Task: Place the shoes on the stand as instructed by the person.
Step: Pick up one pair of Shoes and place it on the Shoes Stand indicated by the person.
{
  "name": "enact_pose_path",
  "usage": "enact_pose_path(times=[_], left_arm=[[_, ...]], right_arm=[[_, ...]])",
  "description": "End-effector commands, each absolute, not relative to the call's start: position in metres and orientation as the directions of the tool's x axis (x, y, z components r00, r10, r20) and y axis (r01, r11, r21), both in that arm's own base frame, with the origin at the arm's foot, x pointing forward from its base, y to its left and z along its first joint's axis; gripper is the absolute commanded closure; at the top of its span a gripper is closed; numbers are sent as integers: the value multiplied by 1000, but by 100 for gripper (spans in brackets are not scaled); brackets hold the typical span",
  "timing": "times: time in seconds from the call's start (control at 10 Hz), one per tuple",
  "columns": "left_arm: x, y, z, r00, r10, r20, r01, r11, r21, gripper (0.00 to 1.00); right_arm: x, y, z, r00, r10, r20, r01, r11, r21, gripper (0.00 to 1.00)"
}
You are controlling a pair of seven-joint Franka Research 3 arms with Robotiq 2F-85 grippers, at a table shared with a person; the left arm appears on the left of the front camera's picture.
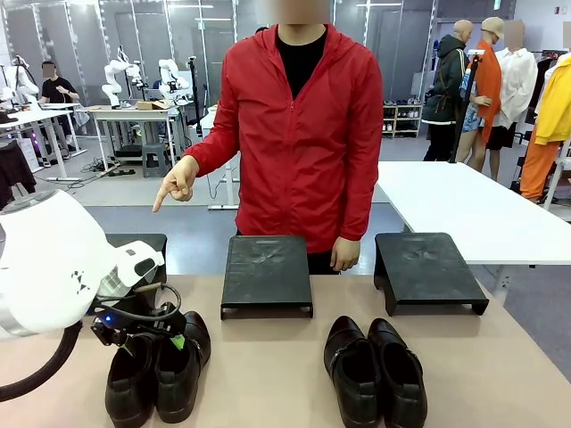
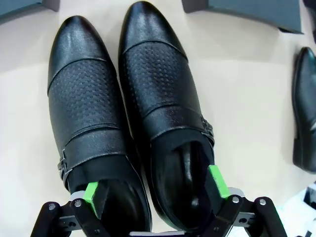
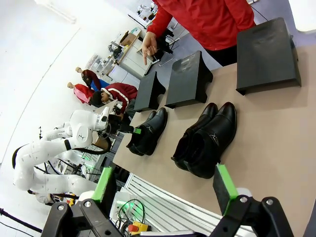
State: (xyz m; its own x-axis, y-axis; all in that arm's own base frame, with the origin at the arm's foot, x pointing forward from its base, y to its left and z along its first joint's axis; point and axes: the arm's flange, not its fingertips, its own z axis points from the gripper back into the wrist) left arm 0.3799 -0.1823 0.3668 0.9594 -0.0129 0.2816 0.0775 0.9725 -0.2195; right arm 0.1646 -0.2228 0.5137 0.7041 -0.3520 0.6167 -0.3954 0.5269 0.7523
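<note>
1. Well, the strapped pair [image 1: 176, 385] sits on the left of the counter [image 1: 268, 374], the 2 shoes touching side by side, toes towards the left stand [image 1: 147, 242].
2. Directly over their heel ends hangs the left claw [image 2: 154, 187], released and spread wide. 1 green pad is at one shoe's opening and the other at the outer rim of its mate. I cannot tell whether either pad touches leather.
3. The right claw [image 3: 163, 192] is also released and holds nothing. It is off the counter's near edge, well apart from the plainer pair [image 1: 375, 370].
4. The person's hand [image 1: 178, 185] points down at the left stand, so I take that as the target for the strapped pair.
5. These shoes look moderately heavy, with stiff soles and heels.
6. The uppers are glossy and likely slippery, and they would dent under a hard pinch.
7. The best hold seems to be the firm heel collars, squeezing both shoes together, not the shiny toes.
</note>
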Motion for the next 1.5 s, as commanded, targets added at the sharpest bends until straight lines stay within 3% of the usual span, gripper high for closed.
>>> enact_pose_path(times=[0.0, 0.2, 0.3, 0.4, 0.5, 0.6, 0.7, 0.8, 1.0, 1.2, 1.4], left_arm=[[360, -177, 340, 958, 33, 284, 16, 985, -169, 0], [360, -174, 331, 961, 39, 274, -5, 992, -122, 5], [359, -177, 329, 969, 34, 246, 1, 990, -140, 40], [357, -179, 328, 972, 33, 232, 2, 989, -148, 64], [355, -182, 328, 979, 24, 204, 6, 990, -142, 100], [353, -184, 325, 989, 55, 136, -30, 984, -178, 100], [353, -185, 321, 989, 49, 138, -26, 986, -163, 100], [352, -187, 321, 987, 43, 152, -20, 989, -147, 82], [354, -191, 331, 983, 48, 176, -26, 992, -121, 100], [356, -199, 346, 982, 17, 187, 2, 995, -104, 100], [363, -202, 385, 971, -21, 236, 22, 1000, -2, 100]], right_arm=[[164, -223, 515, 689, -349, 634, -415, 527, 741, 0], [164, -223, 515, 689, -349, 634, -415, 527, 741, 0], [164, -223, 515, 689, -349, 634, -415, 527, 741, 0], [164, -223, 515, 689, -349, 634, -415, 527, 741, 0], [164, -223, 515, 689, -349, 634, -415, 527, 741, 0], [164, -223, 515, 689, -349, 634, -415, 527, 741, 0], [164, -223, 515, 689, -349, 634, -415, 527, 741, 0], [164, -223, 515, 689, -349, 634, -415, 527, 741, 0], [164, -223, 515, 689, -349, 634, -415, 527, 741, 0], [164, -223, 515, 689, -349, 634, -415, 527, 741, 0], [164, -223, 515, 689, -349, 634, -415, 527, 741, 0]])
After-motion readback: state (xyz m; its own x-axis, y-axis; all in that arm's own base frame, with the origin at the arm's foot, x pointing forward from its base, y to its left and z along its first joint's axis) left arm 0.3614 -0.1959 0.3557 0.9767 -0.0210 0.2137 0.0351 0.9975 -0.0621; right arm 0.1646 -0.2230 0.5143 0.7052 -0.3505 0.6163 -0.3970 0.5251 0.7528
